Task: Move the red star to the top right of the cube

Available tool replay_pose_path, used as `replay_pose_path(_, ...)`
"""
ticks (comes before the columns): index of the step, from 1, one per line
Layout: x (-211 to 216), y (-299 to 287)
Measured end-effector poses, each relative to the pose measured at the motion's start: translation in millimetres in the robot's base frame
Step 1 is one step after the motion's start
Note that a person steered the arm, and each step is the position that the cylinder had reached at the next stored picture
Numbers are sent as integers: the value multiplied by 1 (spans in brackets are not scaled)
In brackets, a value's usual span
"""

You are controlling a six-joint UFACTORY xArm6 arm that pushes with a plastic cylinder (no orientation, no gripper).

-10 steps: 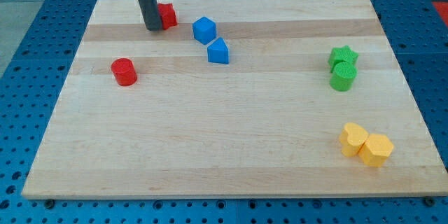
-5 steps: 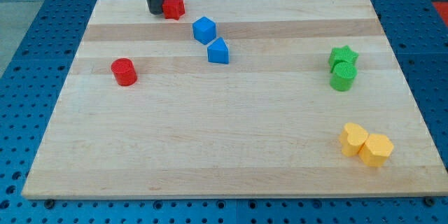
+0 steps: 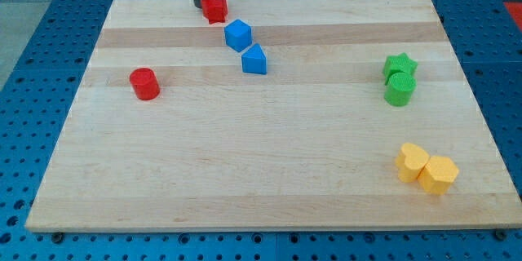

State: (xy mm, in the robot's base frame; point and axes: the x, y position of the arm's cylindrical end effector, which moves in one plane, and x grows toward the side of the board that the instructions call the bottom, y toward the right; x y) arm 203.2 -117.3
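My tip stood at the view's top edge of the wooden board, touching the left side of the red star. The arm ended in a bare rod — no gripper showed, so nothing could be said of jaws spread or pressed.

The red star sat near the board's top edge, just above and to the left of the blue cube; a small gap lay between them. Just below the cube and slightly to its right was a second blue block with a peaked top, close to the cube but seemingly apart.

A red cylinder stood alone toward the view's left. On the right, the green star touched a green cylinder just below it. Lower right, a yellow heart-like block pressed against a yellow hexagonal block.

No brand, label or writing could be read anywhere — the board lay on a blue perforated table.
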Motion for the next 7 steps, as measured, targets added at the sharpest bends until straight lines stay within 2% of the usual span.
replay_pose_path(2,0,43)
replay_pose_path(3,-1,41)
replay_pose_path(4,-7,-5)
replay_pose_path(7,20,-16)
